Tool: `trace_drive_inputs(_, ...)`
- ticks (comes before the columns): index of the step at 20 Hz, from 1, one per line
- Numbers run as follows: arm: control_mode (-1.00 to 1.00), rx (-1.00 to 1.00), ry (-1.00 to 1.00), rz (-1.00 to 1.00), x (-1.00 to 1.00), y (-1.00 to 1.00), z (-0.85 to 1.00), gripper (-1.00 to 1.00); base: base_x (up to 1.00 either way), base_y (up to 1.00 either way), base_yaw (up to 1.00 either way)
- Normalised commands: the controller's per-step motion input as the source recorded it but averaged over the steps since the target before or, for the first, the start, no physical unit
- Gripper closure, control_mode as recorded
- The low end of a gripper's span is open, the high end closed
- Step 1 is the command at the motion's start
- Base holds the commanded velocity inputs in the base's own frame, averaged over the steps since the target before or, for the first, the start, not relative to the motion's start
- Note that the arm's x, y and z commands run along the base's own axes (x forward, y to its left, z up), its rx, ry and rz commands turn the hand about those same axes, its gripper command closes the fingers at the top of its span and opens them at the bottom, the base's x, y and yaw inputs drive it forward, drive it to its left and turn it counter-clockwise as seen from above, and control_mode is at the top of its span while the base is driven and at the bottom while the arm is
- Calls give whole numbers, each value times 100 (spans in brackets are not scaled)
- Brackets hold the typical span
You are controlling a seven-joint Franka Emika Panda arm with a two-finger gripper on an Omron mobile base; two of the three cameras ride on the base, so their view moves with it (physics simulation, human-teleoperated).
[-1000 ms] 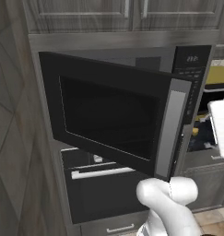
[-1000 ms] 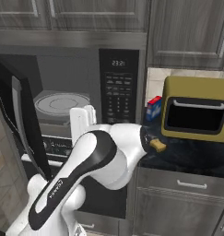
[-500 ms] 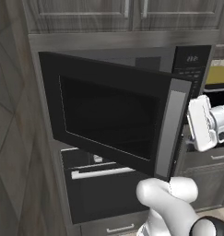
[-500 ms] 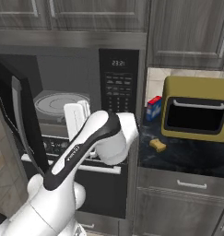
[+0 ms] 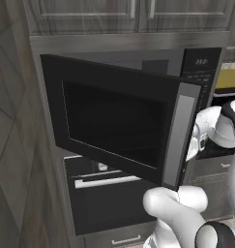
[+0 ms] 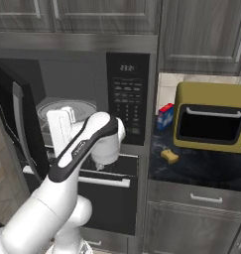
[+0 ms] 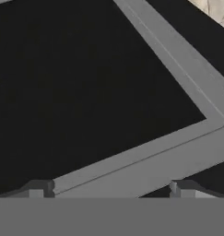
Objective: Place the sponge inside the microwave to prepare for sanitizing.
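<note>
The arm has swung toward the microwave (image 6: pixel 92 89); claw (image 7: pixel 112 189) spread, empty; sponge (image 6: pixel 169 156) on dark counter (image 6: pixel 201 168).

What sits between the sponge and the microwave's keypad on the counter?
In the right base view, a small blue-and-red carton stands behind the sponge, beside the microwave keypad; otherwise only dark counter.

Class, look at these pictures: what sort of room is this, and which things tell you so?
Most likely a home kitchen: a built-in microwave with its door open, an oven beneath it, and a toaster oven on the counter under wall cabinets.
</note>
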Motion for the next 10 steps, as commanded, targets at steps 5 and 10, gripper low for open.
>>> trace_drive_inputs(5, -100, 8, -7, 44, -57, 98, -5, -100, 0, 0, 0)
trace_drive_inputs(10, -100, 7, -13, 33, -92, 100, -12, -100, 0, 0, 0)
